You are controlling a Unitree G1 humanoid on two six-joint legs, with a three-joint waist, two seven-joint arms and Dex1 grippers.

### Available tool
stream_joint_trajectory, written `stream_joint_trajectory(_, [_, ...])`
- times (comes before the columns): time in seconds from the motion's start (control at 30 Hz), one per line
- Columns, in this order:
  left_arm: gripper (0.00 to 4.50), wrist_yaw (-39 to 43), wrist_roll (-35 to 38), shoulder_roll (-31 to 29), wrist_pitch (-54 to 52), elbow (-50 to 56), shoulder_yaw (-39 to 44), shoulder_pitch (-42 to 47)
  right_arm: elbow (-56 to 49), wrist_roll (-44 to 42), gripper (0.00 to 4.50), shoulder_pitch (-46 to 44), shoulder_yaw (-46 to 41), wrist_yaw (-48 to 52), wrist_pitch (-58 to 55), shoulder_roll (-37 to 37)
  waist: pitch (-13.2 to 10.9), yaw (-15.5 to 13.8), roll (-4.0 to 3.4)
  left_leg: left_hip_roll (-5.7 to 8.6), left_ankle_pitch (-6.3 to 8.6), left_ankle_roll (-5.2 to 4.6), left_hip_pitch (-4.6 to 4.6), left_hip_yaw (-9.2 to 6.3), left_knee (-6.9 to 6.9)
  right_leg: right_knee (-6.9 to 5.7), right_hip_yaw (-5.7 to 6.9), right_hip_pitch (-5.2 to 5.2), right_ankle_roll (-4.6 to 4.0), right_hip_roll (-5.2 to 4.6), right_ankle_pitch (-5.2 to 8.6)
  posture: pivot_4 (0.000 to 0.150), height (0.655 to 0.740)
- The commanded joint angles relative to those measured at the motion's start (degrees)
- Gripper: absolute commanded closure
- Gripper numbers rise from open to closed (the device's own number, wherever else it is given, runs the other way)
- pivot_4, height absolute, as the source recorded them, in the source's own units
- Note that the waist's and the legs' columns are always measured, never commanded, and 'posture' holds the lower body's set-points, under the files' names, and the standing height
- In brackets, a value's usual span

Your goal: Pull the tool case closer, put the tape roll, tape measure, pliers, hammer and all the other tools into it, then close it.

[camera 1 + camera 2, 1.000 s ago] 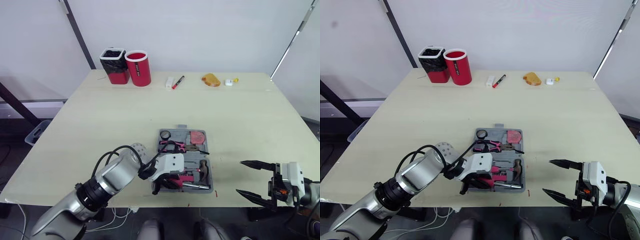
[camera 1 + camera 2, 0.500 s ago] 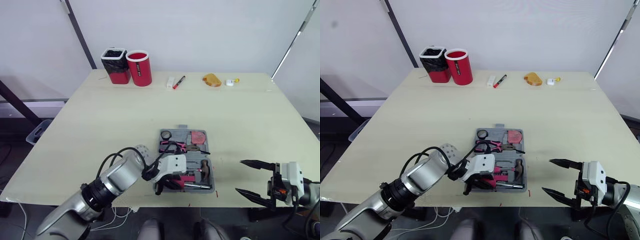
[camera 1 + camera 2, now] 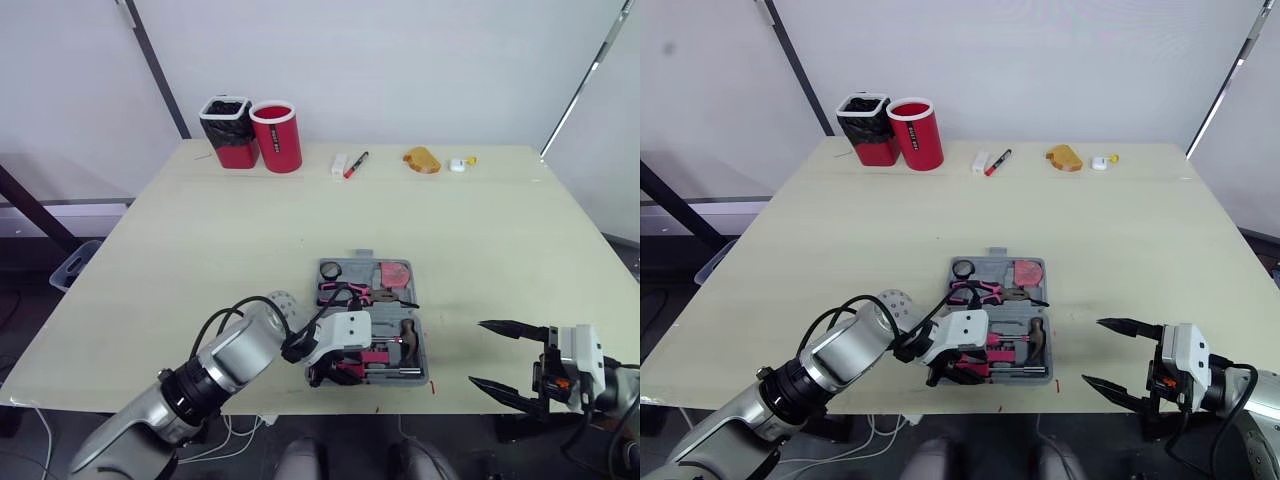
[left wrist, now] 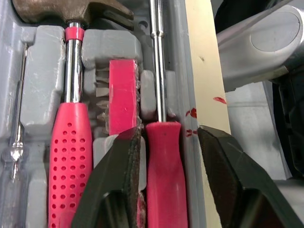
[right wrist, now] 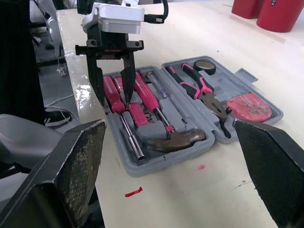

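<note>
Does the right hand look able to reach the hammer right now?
Probably yes: the right hand is open beside the tool case, and the hammer head lies uncovered, away from the left hand.

Bright even indoor light, faint soft shadows

Tool case [image 4: 45, 59] grey matt moulded plastic; hammer [image 4: 73, 85] dull brownish metal head, glossy steel neck, pink dimpled plastic grip; screwdriver [image 4: 164, 152] shiny metal shaft; table [image 3: 200, 240] smooth matt cream
</note>
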State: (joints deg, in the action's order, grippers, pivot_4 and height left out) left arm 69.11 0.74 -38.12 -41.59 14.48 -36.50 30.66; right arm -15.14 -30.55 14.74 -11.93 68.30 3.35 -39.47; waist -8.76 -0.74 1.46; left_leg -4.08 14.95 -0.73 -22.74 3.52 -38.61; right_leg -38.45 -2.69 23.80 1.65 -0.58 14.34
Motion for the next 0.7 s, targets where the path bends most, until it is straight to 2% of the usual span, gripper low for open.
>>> stream_joint_trajectory(0.03, [2.46,2.0,2.4,-1.0,1.7,1.7,2.6,0.7,-1.1,-0.4,0.0,-0.1,-0.6,0.1,1.2,0.1,0.0,0.0,0.0,0.0,0.0,0.0,0.0,0.0,0.0,0.0,0.0,0.0,0.0,0.0,0.0,0.15,0.74])
stream_joint_trajectory(0.1, [2.46,2.2,3.7,-0.8,3.1,0.4,4.1,0.8,-1.0,-0.3,0.0,0.0,-0.7,0.1,1.2,0.2,0.0,0.0,0.0,0.0,0.0,0.0,0.0,0.0,0.0,0.0,0.0,0.0,0.0,0.0,0.0,0.15,0.74])
stream_joint_trajectory(0.27, [2.46,3.6,4.4,-0.5,14.4,-7.3,7.1,1.5,-0.8,0.0,0.0,-0.2,-0.5,-0.1,1.5,0.5,0.0,-0.1,-0.01,0.0,0.0,0.0,0.0,0.01,-0.01,0.0,0.0,0.0,0.0,0.0,0.0,0.15,0.74])
stream_joint_trajectory(0.4, [3.52,4.0,6.9,2.6,19.8,-12.7,9.9,1.6,-0.7,0.2,0.0,-0.4,-0.3,-0.2,1.6,0.7,0.0,-0.1,0.0,0.0,0.0,0.0,-0.01,0.02,-0.01,0.0,-0.01,0.0,0.0,0.0,-0.01,0.15,0.74])
stream_joint_trajectory(0.43, [4.1,4.7,7.6,3.2,21.2,-13.3,10.3,1.3,-0.7,0.2,0.0,-0.5,-0.3,-0.2,1.6,0.7,0.0,-0.1,0.0,0.0,0.0,0.0,-0.02,0.01,-0.01,0.0,0.01,0.0,0.02,0.0,-0.02,0.15,0.74])
stream_joint_trajectory(0.47, [4.45,5.4,8.2,3.6,21.7,-13.8,10.7,1.0,-0.7,0.3,0.0,-0.5,-0.3,-0.3,1.6,0.8,0.0,-0.1,0.0,0.0,0.0,0.0,-0.02,0.02,-0.02,0.0,0.0,0.0,0.12,-0.01,-0.08,0.15,0.74])
stream_joint_trajectory(0.6, [4.45,7.2,7.3,4.6,29.7,-17.6,9.7,-1.2,-0.6,0.4,0.0,-0.5,-0.3,-0.4,1.7,0.9,0.0,0.1,-0.02,0.0,0.0,0.0,-0.01,0.02,-0.01,-0.01,0.0,0.0,0.14,0.01,-0.1,0.15,0.74])
stream_joint_trajectory(0.7, [4.45,7.4,7.3,6.5,31.5,-20.0,9.4,-1.5,-0.8,0.6,0.0,-0.4,-0.3,-0.7,1.8,1.0,0.0,0.0,-0.02,-0.01,0.0,0.0,0.01,0.01,-0.01,-0.02,-0.01,0.0,0.14,0.02,-0.1,0.15,0.74])
